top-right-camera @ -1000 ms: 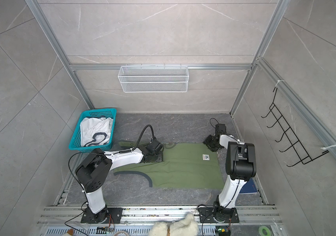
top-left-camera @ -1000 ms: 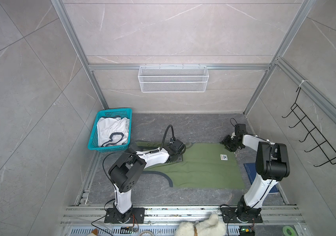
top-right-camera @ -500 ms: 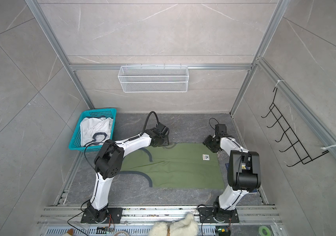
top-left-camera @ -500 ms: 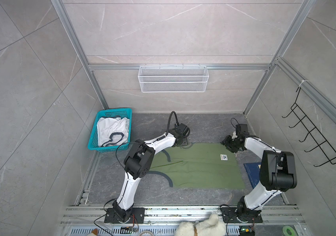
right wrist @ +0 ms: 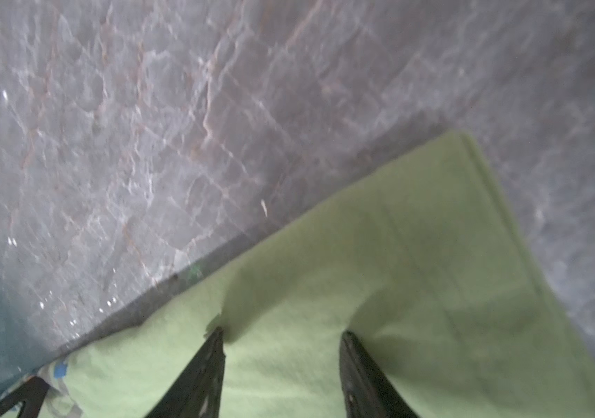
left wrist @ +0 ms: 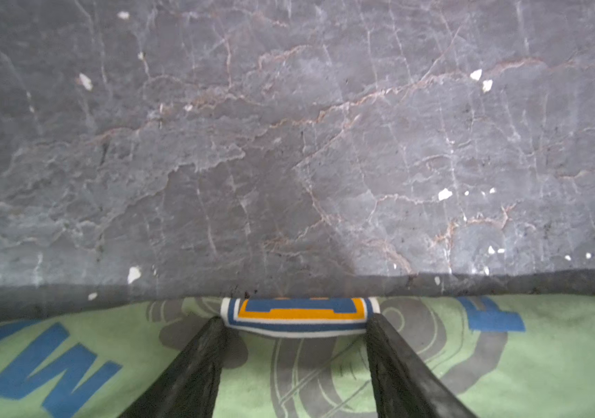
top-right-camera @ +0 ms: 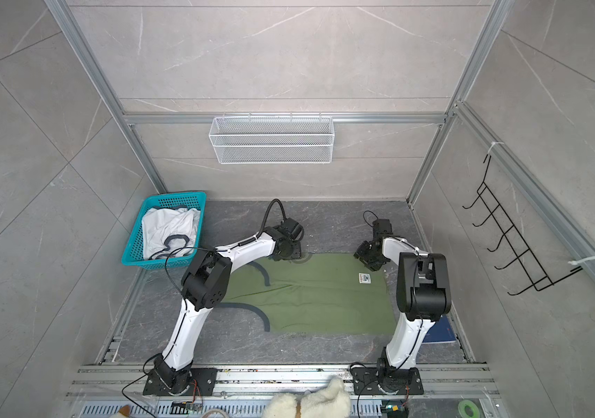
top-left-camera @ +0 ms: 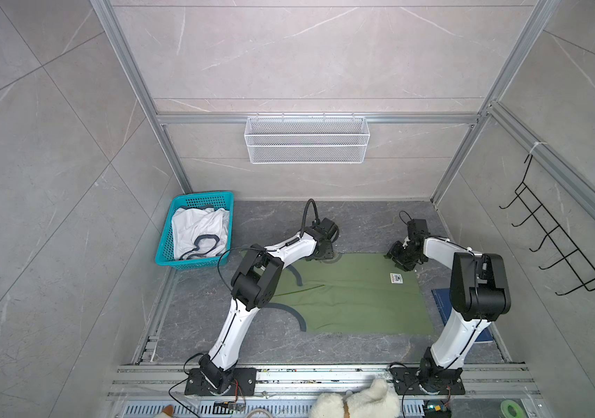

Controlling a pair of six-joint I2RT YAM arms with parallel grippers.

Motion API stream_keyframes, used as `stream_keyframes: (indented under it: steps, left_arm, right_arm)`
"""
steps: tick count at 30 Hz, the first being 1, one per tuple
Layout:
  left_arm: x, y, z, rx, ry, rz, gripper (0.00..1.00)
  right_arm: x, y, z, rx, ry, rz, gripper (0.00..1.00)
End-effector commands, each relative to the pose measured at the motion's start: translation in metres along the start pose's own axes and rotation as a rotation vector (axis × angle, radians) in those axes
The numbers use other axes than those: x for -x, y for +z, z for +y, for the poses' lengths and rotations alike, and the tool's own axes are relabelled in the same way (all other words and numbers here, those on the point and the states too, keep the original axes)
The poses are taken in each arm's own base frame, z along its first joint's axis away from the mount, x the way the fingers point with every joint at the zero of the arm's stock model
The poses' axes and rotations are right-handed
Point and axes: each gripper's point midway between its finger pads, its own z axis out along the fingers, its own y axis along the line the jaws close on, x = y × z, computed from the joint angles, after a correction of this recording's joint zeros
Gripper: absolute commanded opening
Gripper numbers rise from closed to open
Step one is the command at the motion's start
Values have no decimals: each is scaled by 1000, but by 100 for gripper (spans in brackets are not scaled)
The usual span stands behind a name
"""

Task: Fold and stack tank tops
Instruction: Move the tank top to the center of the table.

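Note:
The olive green tank top (top-left-camera: 354, 300) lies spread flat on the dark slate surface, seen in both top views, with its navy-trimmed armholes toward the left. My left gripper (top-left-camera: 326, 255) stands open at the top's far edge. In the left wrist view its fingertips (left wrist: 218, 322) rest on printed green cloth, either side of a navy-orange badge (left wrist: 297, 311). My right gripper (top-left-camera: 401, 260) is open over the far right corner, both fingertips (right wrist: 347, 336) down on plain green cloth (right wrist: 433, 271). The white tank top (top-left-camera: 198, 231) lies crumpled in the teal basket (top-left-camera: 165, 246).
A dark blue board (top-left-camera: 440, 307) lies partly under the right arm. A white plush toy (top-left-camera: 357, 401) sits at the front rail beside a green tape roll (top-left-camera: 509, 409). A wire basket (top-left-camera: 306, 139) hangs on the back wall, and a black hook rack (top-left-camera: 556, 249) on the right wall.
My left arm has raised its elbow and carried its gripper from the top's left shoulder area back and right along the far edge. The right gripper stays at the far right corner.

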Motion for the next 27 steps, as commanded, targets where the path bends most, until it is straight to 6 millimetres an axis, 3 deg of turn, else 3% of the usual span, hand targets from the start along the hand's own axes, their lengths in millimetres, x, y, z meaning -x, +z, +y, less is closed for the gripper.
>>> stream_keyframes:
  steps: [1, 9, 15, 23, 27]
  left_arm:
    - [-11, 32, 14, 32, 5, 63, 65]
    - [17, 47, 5, 17, 29, 55, 65]
    - [39, 36, -9, -37, 42, 5, 66]
    - [63, 47, -29, -121, 72, -33, 66]
    - [80, 47, -29, -142, 69, -67, 66]
  right_arm:
    - [-4, 25, -25, -67, 67, 55, 54]
    - [18, 38, -18, -56, 95, 48, 54]
    - [38, 29, -12, -64, 76, -5, 54]
    - [64, 55, -1, -37, 98, 9, 54]
    - [74, 56, 7, -13, 105, 3, 54]
